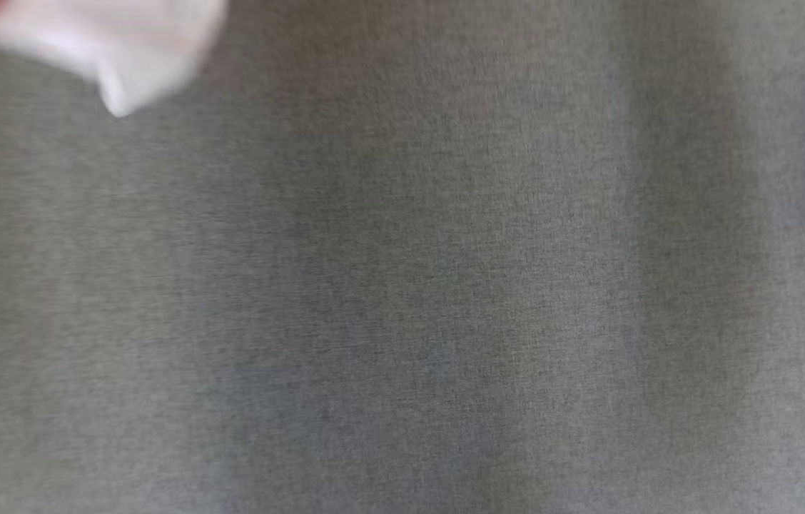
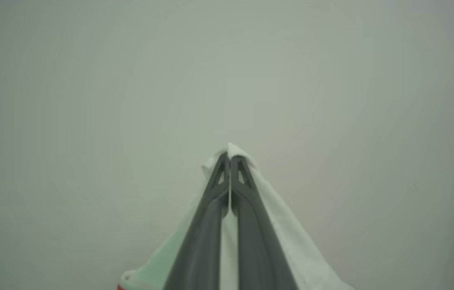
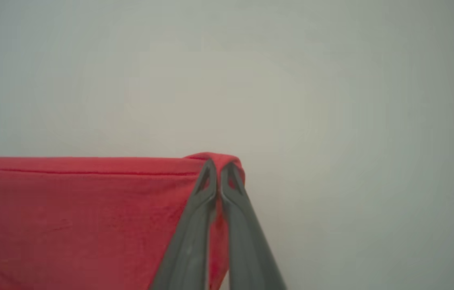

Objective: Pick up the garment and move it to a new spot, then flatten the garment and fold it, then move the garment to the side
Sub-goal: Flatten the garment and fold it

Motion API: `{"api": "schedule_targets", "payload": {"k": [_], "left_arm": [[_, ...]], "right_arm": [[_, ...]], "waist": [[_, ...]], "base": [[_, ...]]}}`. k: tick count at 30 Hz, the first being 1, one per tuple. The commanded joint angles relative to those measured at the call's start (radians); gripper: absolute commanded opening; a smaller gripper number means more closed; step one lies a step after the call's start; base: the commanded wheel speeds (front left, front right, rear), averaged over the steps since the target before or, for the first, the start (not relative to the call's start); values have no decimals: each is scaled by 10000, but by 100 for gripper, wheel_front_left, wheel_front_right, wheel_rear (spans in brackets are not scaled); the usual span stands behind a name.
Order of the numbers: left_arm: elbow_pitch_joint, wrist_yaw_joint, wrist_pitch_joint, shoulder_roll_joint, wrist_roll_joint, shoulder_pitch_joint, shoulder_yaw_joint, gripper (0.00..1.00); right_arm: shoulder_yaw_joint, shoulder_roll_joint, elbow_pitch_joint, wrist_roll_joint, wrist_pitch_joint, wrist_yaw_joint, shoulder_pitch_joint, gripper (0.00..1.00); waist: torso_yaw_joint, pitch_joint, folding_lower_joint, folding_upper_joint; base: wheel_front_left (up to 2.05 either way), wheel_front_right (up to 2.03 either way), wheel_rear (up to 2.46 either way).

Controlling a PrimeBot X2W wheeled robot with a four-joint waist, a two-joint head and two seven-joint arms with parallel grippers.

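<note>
The garment (image 1: 124,57) is red and white, and both claws are holding it. The left claw (image 2: 229,155) is shut tight on a white bit of the cloth. A small white tip pokes out past its two dark fingers (image 2: 203,225), and more white cloth hangs down on both sides of them. The right claw (image 3: 219,163) is shut tight on a red bit. It pinches the corner of a red hem, and the hem runs straight away from it, pulled flat. From the head view, one blurry white piece with a little red sits over the far left of the grey worktop (image 1: 402,285), and a red and white piece shows at the far right. I cannot tell if the cloth touches the worktop.
</note>
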Motion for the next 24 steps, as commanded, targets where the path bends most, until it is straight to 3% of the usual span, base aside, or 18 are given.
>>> {"api": "schedule_targets", "payload": {"k": [1,5,9,17,24], "left_arm": [[160,-192,-289,24,245,-317,-17,0],[477,-1329,-1770,-75,653,-1303,-207,0],[551,-1874,-2439,-97,931,-1285,46,0],[898,-2152,-2521,-720,1145,2431,51,0],[-8,-2147,-2515,-2458,1209,7256,1368,0]], "right_arm": [[-104,77,188,-170,-349,-21,-217,0],[-303,-85,910,-902,-1740,-21,-1074,0],[-81,-193,1789,-1406,-2261,-21,-1026,0],[1588,-675,3457,-1245,-1851,-23,520,0],[2796,-1117,3454,244,-1282,-21,2730,0]], "waist": [[-343,616,-3,-3],[-362,605,-3,-3],[-378,587,-3,-3],[-75,432,-3,-3],[207,-964,-3,-3]], "base": [[0,0,0],[0,0,0],[0,0,0],[0,0,0],[0,0,0]]}}
